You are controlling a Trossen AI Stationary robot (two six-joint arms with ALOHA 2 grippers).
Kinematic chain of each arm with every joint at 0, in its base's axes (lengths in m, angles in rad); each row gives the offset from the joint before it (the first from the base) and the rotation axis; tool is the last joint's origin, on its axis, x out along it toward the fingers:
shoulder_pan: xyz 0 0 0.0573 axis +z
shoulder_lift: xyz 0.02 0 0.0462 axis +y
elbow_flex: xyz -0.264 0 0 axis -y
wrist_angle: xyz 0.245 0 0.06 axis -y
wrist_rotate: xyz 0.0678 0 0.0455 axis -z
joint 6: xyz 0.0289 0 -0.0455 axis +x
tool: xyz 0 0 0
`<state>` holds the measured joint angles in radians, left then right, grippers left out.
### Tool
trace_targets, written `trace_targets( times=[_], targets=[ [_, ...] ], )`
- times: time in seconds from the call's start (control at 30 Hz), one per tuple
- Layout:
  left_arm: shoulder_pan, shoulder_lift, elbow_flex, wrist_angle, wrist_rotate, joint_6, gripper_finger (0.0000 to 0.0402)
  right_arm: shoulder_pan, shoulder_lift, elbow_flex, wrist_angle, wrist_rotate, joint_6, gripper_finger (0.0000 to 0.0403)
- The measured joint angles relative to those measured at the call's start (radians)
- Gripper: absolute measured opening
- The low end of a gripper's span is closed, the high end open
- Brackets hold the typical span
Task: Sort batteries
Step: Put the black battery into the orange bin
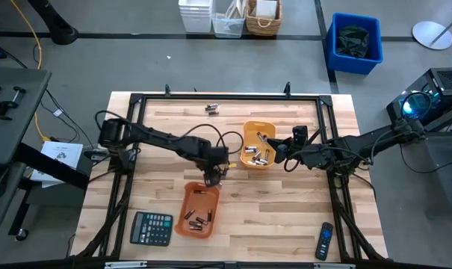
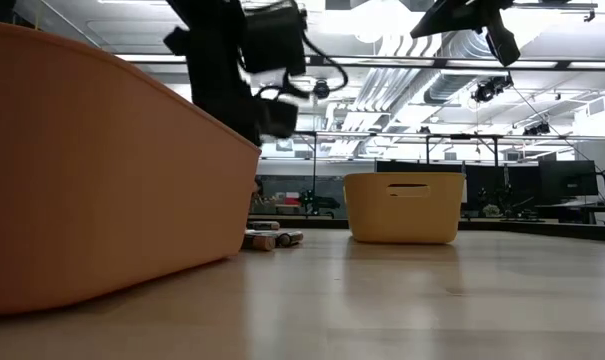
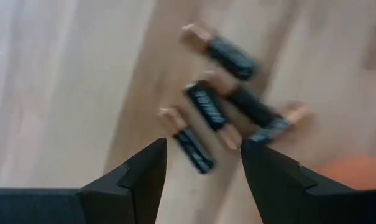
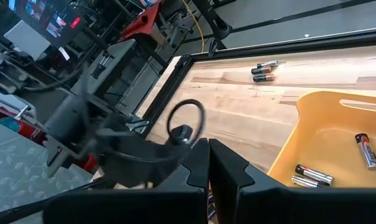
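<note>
My left gripper (image 3: 203,163) is open and points down over a small cluster of batteries (image 3: 222,102) that lie on their sides on the wooden table, just beyond the near orange tray (image 1: 198,211). In the high view this gripper (image 1: 214,178) stands at the table's middle. The near tray holds several batteries (image 1: 198,220). The far orange tray (image 1: 258,144) also holds several batteries (image 4: 312,174). My right gripper (image 4: 207,163) is shut and hangs above the table beside the far tray's right side (image 1: 279,153). A few more batteries (image 1: 213,109) lie near the far edge.
A black calculator (image 1: 151,228) lies at the near left and a black remote control (image 1: 325,240) at the near right. In the low view the near tray's wall (image 2: 92,170) fills the left side, with loose batteries (image 2: 269,238) behind it.
</note>
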<state>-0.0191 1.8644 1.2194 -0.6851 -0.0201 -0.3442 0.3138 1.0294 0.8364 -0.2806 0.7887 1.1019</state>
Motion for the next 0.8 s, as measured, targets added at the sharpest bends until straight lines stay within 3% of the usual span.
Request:
trace_targets(
  times=[0.17,0.33,0.47,0.63,0.8],
  targets=[
    [0.019,0.041,0.000,0.003,-0.075,-0.023,0.0197,0.000,0.000,0.000,0.000,0.007,-0.001,0.0000],
    [0.056,0.081,0.001,0.011,-0.063,-0.014,0.0192,0.000,0.000,0.000,0.000,0.010,-0.002,0.0000],
    [0.076,0.113,0.005,0.004,-0.054,0.031,0.0142,0.000,0.000,0.000,0.000,0.010,-0.002,0.0000],
    [0.122,0.126,0.006,-0.012,0.004,0.135,0.0032,0.000,0.000,0.000,-0.002,0.010,-0.002,0.0000],
    [0.180,0.028,-0.009,-0.050,-0.011,0.203,0.0029,0.001,0.000,0.000,-0.004,0.010,-0.002,0.0000]
  ],
)
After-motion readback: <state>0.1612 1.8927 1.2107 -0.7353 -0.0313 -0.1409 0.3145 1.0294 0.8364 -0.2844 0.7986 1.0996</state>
